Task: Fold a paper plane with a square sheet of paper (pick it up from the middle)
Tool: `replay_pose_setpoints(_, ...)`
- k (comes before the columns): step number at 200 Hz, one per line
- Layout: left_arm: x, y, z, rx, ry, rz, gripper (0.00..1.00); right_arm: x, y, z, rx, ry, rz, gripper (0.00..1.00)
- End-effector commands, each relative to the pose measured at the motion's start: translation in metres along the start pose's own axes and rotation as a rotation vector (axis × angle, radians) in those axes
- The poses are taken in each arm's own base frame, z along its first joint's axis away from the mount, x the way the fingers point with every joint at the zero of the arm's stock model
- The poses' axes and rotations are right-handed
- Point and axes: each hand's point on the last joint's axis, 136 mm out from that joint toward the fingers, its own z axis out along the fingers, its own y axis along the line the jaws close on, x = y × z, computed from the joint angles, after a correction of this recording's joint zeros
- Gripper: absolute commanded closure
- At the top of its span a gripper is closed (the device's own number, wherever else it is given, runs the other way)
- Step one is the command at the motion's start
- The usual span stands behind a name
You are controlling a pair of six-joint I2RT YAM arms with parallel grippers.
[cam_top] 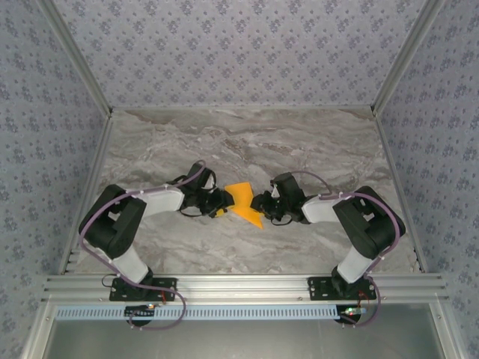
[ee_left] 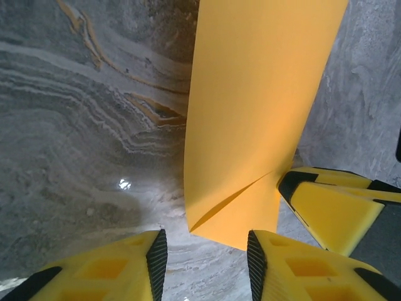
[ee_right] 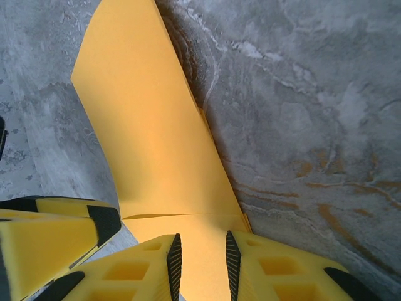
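Note:
The orange sheet of paper (cam_top: 244, 200) sits mid-table between both grippers, folded, with a diagonal flap crease near its corner (ee_left: 250, 113). My left gripper (cam_top: 223, 203) is at its left end. Its jaws (ee_left: 207, 257) stand apart on either side of the paper's pointed corner, and neither pad touches it. My right gripper (cam_top: 260, 203) is at the paper's right end. In the right wrist view its fingers (ee_right: 203, 263) stand a narrow gap apart over the paper (ee_right: 150, 144), which shows through the gap with a crease just ahead. Whether those pads press the sheet is unclear.
The marble tabletop (cam_top: 247, 142) stretches free behind and in front of the paper. The two grippers are close together: a right finger (ee_left: 332, 210) shows in the left wrist view, and a left finger (ee_right: 50, 235) shows in the right wrist view. Patterned walls enclose the table.

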Motion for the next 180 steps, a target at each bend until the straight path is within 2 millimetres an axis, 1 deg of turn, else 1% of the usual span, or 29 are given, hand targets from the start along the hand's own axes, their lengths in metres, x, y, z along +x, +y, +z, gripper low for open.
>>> replay_pose_setpoints(1, -0.001, -0.013, 0.004, 0.036, 0.022, 0.014, 0.59, 0.012, -0.05, -0.001, 0.151, 0.021, 0.075, 0.71)
replay_pose_setpoints(30, -0.001, -0.017, 0.009, 0.066, 0.041, 0.011, 0.62, 0.013, -0.051, -0.001, 0.15, 0.025, 0.076, 0.71)
replay_pose_setpoints(74, -0.001, -0.017, 0.016, 0.077, 0.062, 0.005, 0.63, 0.012, -0.05, -0.001, 0.141, 0.026, 0.073, 0.71)
replay_pose_setpoints(108, -0.001, -0.023, 0.019, 0.108, 0.073, 0.015, 0.64, 0.011, -0.046, -0.002, 0.126, 0.021, 0.051, 0.69)
replay_pose_setpoints(138, -0.004, -0.031, 0.019, 0.139, 0.069, 0.026, 0.72, 0.006, -0.038, -0.004, 0.109, 0.007, -0.019, 0.67)
replay_pose_setpoints(150, -0.005, -0.033, 0.018, 0.144, 0.066, 0.029, 0.78, 0.003, -0.034, -0.006, 0.112, 0.001, -0.065, 0.64)
replay_pose_setpoints(166, -0.005, -0.035, 0.017, 0.147, 0.066, 0.031, 0.84, 0.0, -0.027, -0.01, 0.12, -0.007, -0.154, 0.61)
replay_pose_setpoints(180, -0.005, -0.034, 0.016, 0.142, 0.064, 0.029, 0.89, -0.002, -0.016, -0.014, 0.137, -0.022, -0.261, 0.57)
